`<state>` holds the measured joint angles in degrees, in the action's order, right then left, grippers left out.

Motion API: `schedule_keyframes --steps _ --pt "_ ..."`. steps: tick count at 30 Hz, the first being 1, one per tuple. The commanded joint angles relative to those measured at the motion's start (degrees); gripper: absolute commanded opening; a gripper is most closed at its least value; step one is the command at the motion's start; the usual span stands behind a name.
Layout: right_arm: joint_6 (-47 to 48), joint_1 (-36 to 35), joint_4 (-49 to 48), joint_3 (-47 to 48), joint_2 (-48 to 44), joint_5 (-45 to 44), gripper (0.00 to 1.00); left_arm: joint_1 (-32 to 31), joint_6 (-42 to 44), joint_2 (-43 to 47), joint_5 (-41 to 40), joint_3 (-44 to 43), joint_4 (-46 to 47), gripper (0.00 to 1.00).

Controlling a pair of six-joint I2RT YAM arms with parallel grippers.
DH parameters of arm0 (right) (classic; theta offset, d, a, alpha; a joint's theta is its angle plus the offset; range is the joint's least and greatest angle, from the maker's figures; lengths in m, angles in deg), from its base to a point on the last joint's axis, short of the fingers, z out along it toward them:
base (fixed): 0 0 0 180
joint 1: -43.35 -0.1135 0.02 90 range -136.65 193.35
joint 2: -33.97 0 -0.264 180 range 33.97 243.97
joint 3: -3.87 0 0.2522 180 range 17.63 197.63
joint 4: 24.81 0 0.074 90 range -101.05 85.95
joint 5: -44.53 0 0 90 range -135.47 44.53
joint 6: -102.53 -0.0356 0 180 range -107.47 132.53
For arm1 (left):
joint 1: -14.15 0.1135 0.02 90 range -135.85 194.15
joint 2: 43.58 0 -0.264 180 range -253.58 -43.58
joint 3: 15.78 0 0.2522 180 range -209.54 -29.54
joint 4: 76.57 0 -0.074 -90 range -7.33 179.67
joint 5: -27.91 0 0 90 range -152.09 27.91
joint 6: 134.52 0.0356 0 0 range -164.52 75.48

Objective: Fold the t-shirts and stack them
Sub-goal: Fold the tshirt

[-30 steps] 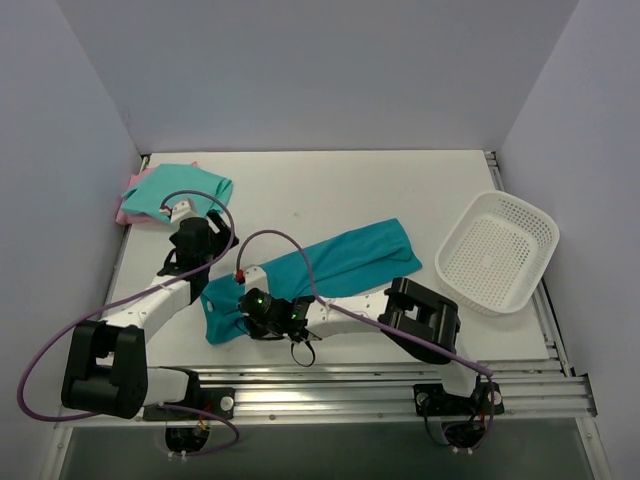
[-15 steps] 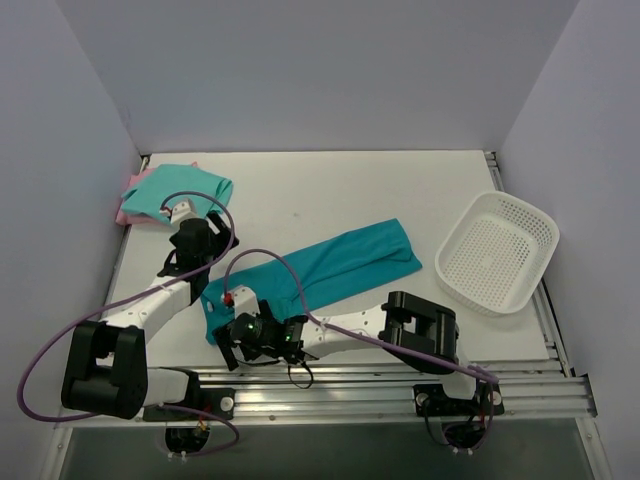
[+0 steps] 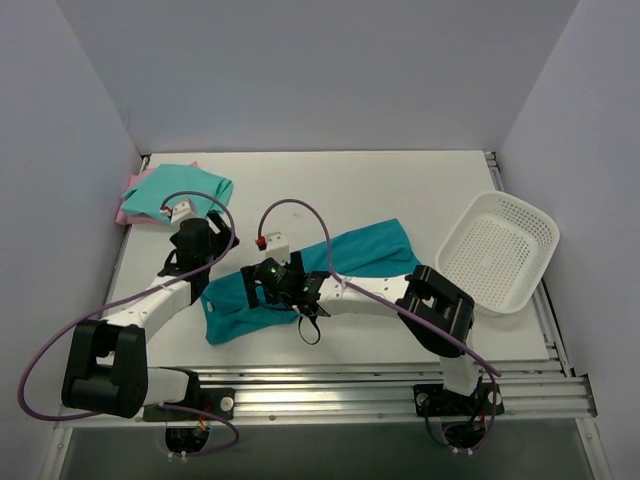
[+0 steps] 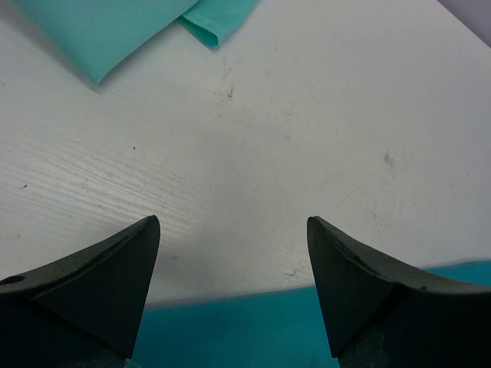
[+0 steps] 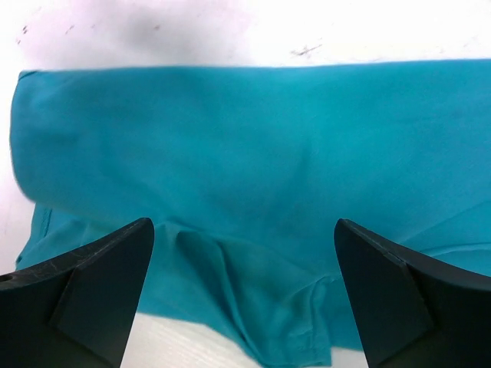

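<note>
Our right tool (image 5: 242, 230) hangs spread wide and empty over the teal shirt (image 5: 230, 138), which lies rumpled across the middle of the scuffed white desk (image 3: 330, 190). Our left tool (image 4: 232, 230), wide too, hovers at that shirt's edge. Far left corner: mint shirt (image 3: 180, 190) on the pink shirt (image 3: 122, 213). White basket (image 3: 530, 216) at right, pale grey walls (image 3: 320, 70) on three sides.

I see the teal t-shirt (image 5: 253, 153) as soft matt cloth, faintly creased; the mint t-shirt (image 4: 115, 31) looks equally smooth. The worktop (image 4: 291, 138) reads as white-painted wood, matt, grainy, scuffed. The left claw (image 4: 232, 222) has matt black plastic fingers (image 4: 100, 284); the basket (image 3: 520, 204) is white perforated plastic.
</note>
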<state>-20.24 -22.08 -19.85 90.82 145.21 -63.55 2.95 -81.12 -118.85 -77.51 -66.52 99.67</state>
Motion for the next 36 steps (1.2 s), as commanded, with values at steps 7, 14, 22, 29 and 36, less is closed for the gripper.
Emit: schedule_keyframes --steps 7,14,22,29,36 --pt "0.52 0.92 -1.13 1.78 1.52 2.44 0.98 -0.22 0.48 -2.08 0.74 0.14 4.32 0.86" --pt "0.17 0.39 -2.19 3.19 3.19 5.51 0.93 -0.22 0.48 -3.84 1.44 -0.38 5.03 0.86" --pt "0.25 -0.58 -2.72 6.44 7.58 9.56 0.74 -0.22 0.48 -4.28 1.53 -0.65 5.38 0.86" --pt "0.61 -0.75 -2.01 7.32 8.47 10.26 0.17 -0.31 0.74 -4.8 1.62 -0.91 5.47 0.86" --pt "0.52 -0.84 -1.31 6.44 7.41 9.65 0.08 -0.22 0.92 -5.51 1.88 -1.44 5.56 0.86"
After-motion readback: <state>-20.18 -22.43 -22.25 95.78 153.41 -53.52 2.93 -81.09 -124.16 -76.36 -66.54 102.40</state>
